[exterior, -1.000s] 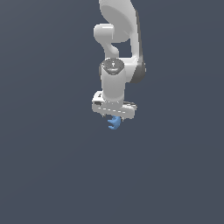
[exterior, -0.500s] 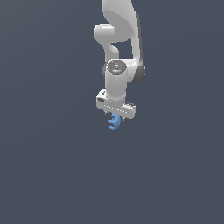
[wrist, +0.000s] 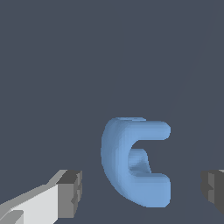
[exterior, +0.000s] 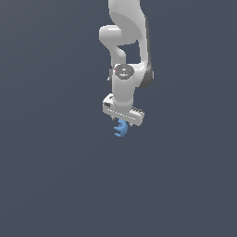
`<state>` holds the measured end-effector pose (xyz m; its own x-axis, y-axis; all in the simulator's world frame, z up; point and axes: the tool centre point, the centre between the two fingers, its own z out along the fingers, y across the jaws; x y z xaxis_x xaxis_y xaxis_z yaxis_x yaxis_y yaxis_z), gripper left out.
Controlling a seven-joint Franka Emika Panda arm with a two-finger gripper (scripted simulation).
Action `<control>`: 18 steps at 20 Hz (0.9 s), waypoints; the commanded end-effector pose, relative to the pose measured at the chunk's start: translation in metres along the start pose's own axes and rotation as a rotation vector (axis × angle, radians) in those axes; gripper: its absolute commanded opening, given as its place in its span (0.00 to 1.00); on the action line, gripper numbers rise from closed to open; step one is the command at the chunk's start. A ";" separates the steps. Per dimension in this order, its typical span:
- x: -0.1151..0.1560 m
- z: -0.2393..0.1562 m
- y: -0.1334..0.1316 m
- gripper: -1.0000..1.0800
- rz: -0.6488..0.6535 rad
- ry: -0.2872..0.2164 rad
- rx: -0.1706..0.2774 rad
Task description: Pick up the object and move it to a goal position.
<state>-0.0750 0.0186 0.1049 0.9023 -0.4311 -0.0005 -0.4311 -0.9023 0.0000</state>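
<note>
- The object (exterior: 121, 128) (wrist: 135, 161) is small, bright blue and C-shaped, with two stubby prongs.
- It sits just under the white gripper (exterior: 122, 124) (wrist: 142, 188), between its fingers (wrist: 70, 194).
- The fingers stand apart, clear of the object on both sides.

The arm (exterior: 125, 51) is glossy white with dark grey joint sections. The gripper (exterior: 122, 124) housing is white; its finger pads (wrist: 71, 194) are dark grey. The object (wrist: 133, 159) is plain bright blue, unpatterned. The background is uniform dark slate grey in both views.
</note>
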 end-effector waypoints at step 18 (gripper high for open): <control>-0.001 0.050 0.001 0.00 0.005 0.001 0.000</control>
<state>-0.0746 0.0201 0.0572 0.9013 -0.4331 0.0034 -0.4331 -0.9013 -0.0026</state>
